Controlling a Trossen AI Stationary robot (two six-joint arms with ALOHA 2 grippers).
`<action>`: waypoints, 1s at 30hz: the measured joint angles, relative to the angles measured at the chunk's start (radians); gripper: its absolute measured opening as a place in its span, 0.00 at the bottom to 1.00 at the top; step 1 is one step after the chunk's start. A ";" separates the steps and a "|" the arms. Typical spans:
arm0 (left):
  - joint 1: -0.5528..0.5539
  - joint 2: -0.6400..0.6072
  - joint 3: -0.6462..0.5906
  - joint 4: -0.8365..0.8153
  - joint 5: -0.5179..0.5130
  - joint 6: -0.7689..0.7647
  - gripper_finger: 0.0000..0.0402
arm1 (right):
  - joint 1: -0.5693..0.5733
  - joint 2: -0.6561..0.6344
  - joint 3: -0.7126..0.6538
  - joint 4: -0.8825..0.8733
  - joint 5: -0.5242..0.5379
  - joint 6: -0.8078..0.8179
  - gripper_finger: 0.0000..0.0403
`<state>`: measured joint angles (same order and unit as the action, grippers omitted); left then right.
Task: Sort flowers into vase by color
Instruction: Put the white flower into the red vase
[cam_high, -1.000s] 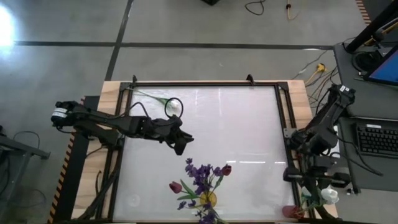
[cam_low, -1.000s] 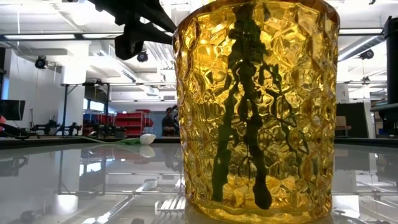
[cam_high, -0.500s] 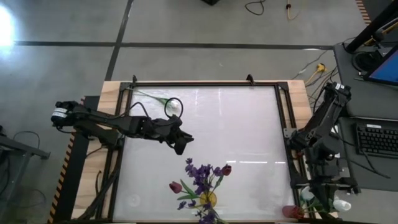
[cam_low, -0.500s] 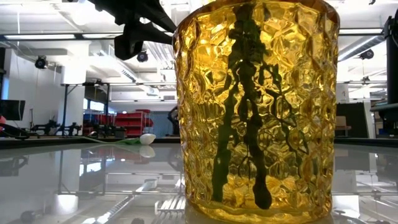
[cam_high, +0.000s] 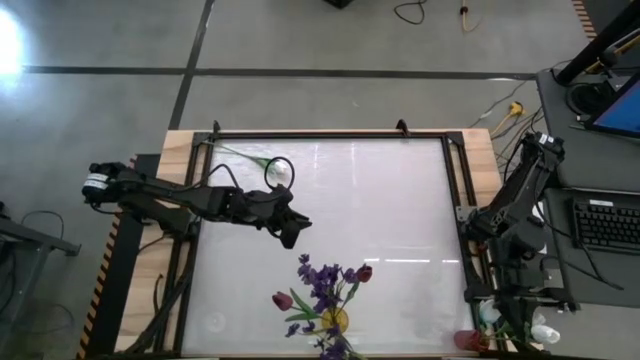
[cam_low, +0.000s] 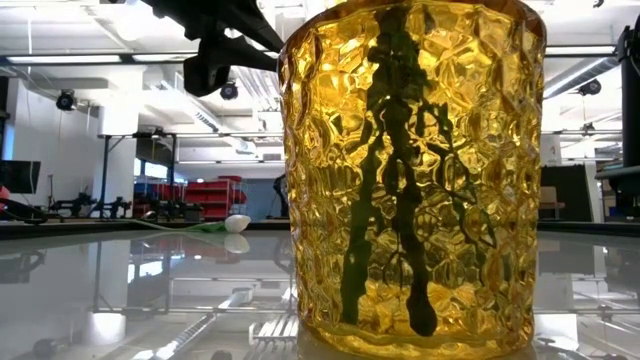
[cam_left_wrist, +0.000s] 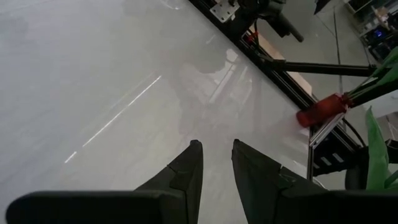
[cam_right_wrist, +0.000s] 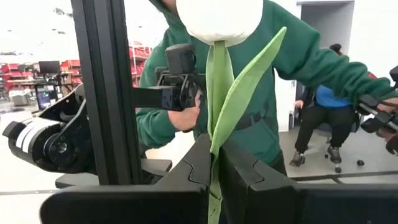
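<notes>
Since the previous frames my right arm has shifted slightly beyond the table's right edge; the left arm has not moved. Nearest the low camera, the yellow vase (cam_low: 413, 175) fills the view, its rim cut off and its stems only dark shapes through the glass. From above I see purple and dark red flowers (cam_high: 322, 290) standing in it. My right gripper (cam_right_wrist: 214, 163) is clenched on a white tulip (cam_right_wrist: 219, 18), bud partly cropped. The left gripper (cam_left_wrist: 216, 163) hovers mid-table, fingers slightly parted, empty. Farthest, another white tulip (cam_high: 255, 160) lies near the back-left corner.
</notes>
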<state>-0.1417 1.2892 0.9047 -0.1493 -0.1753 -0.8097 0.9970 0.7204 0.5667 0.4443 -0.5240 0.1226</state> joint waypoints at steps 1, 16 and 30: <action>0.000 0.000 0.000 0.000 0.000 -0.005 0.19 | 0.000 0.000 0.000 0.001 0.000 0.000 0.03; 0.005 0.000 0.000 -0.037 0.000 -0.012 0.19 | 0.000 -0.003 0.000 -0.088 0.018 -0.029 0.10; 0.009 0.000 0.000 -0.038 0.001 -0.007 0.19 | 0.000 -0.005 0.017 -0.101 0.027 0.062 0.41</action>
<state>-0.1329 1.2892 0.9047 -0.1876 -0.1741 -0.8165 0.9970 0.7154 0.5834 0.3431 -0.4968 0.1844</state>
